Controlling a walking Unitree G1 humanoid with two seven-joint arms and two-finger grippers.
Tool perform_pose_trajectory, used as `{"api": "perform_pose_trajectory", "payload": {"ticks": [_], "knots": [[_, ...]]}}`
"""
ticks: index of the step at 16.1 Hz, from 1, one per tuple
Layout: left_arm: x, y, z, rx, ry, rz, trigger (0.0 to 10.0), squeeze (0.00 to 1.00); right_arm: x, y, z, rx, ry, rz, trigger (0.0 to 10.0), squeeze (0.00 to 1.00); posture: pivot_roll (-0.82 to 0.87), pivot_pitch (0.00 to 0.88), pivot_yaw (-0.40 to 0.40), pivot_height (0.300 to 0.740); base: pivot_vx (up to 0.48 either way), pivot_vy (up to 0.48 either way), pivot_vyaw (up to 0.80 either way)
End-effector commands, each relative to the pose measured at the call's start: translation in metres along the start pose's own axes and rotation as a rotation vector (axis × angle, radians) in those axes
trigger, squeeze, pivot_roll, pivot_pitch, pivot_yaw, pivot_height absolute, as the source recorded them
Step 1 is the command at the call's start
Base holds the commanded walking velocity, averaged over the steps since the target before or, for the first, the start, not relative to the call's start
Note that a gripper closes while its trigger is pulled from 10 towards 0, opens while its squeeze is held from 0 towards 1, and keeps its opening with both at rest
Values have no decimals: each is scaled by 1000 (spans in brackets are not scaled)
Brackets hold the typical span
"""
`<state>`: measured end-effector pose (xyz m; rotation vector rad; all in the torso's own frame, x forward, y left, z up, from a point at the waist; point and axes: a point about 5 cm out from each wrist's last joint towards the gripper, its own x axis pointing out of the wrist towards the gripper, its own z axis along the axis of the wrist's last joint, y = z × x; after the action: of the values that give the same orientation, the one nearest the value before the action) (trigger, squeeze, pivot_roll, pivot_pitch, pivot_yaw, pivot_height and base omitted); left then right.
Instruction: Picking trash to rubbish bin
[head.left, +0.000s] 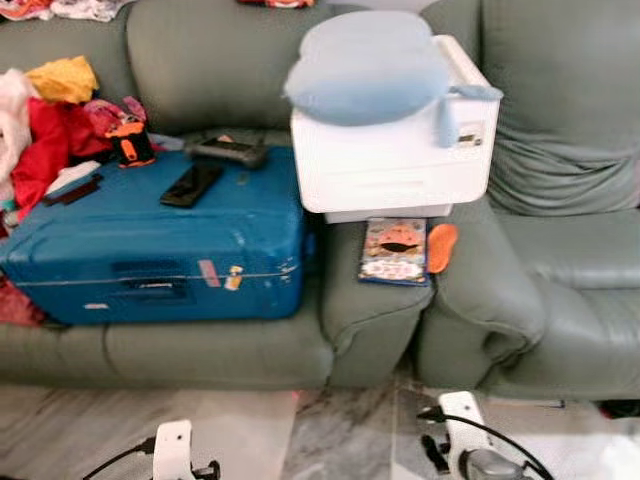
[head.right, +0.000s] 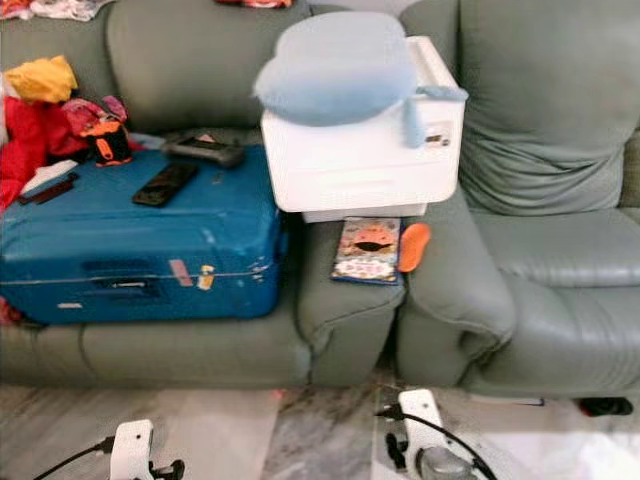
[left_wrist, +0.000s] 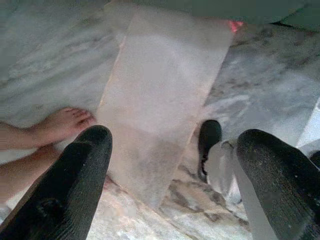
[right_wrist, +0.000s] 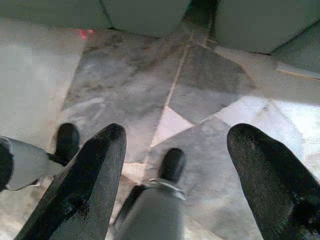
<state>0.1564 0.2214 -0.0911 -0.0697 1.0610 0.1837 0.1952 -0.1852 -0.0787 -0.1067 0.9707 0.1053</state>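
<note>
Here, a grey-green sofa (head.left: 230, 60) is seen carrying a blue suitcase (head.left: 150, 245) and a white printer (head.left: 395, 160) topped by a blue cushion (head.left: 365, 70). An orange scrap (head.left: 441, 247) lies beside a booklet (head.left: 394, 251) under the printer. Both the left gripper (left_wrist: 170, 190) and right gripper (right_wrist: 172, 185) are held low over the marble floor (right_wrist: 125, 85), jaws spread and empty.

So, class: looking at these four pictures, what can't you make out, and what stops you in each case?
- Booklet cover print: too small, eye views.
- Printer top: covered by blue cushion.
- Clothes pile: cut by the picture's left edge.
- Suitcase stickers: blurred.
- Rubbish bin and trash: cannot be made out.
</note>
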Motion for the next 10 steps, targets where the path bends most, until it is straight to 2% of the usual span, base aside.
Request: {"api": "perform_pose_trajectory", "payload": {"ticks": [1,10], "knots": [[0,2,0,-8,6,10,10000,0,-1,-5,-1,-2,5,-10,10000,0,13,38,44,740,0,461,0],[0,4,2,-3,1,14,10000,0,-1,-7,-1,-18,6,-10,10000,0,12,36,42,740,0,471,0]]}}
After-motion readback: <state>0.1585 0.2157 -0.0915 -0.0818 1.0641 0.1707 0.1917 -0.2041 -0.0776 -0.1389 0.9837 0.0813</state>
